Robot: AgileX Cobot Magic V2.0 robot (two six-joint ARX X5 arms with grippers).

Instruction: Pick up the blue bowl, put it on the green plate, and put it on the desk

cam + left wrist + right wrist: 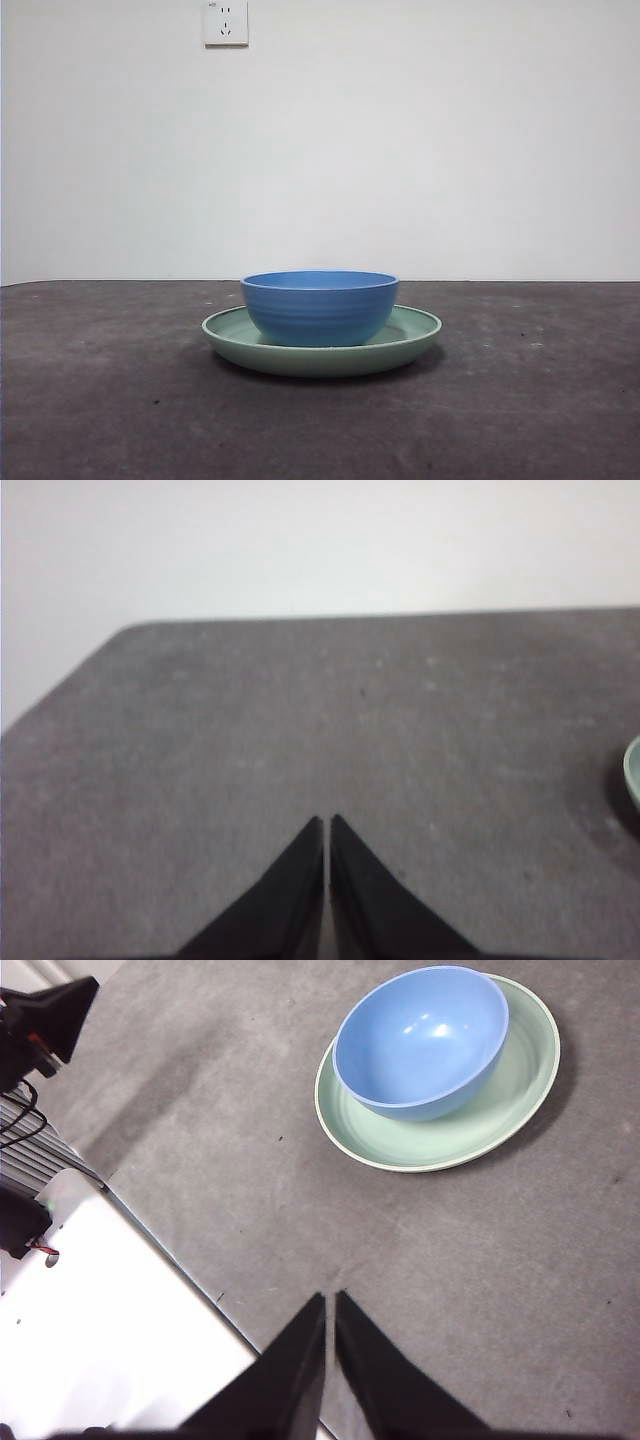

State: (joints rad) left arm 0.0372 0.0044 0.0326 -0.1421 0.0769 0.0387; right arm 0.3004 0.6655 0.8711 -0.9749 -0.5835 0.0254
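Sitting in the green plate (pixel 415 338) already, the blue bowl (pixel 320 305) needs lifting onto the counter (pixel 100 400) next, but both end effectors, left (pixel 327 820) and right (pixel 330 1297), hang closed and well away.

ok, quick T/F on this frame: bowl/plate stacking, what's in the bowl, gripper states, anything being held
1. The blue bowl sits on the green plate. True.
2. The blue bowl is upside down. False: it stands upright, opening up.
3. The blue bowl is empty. True, the right wrist view shows a bare inside.
4. The right gripper holds the blue bowl. False: its jaws are shut on nothing, apart from the bowl, over the desk.
5. The left gripper is wide open. False: its jaws are shut, holding nothing.
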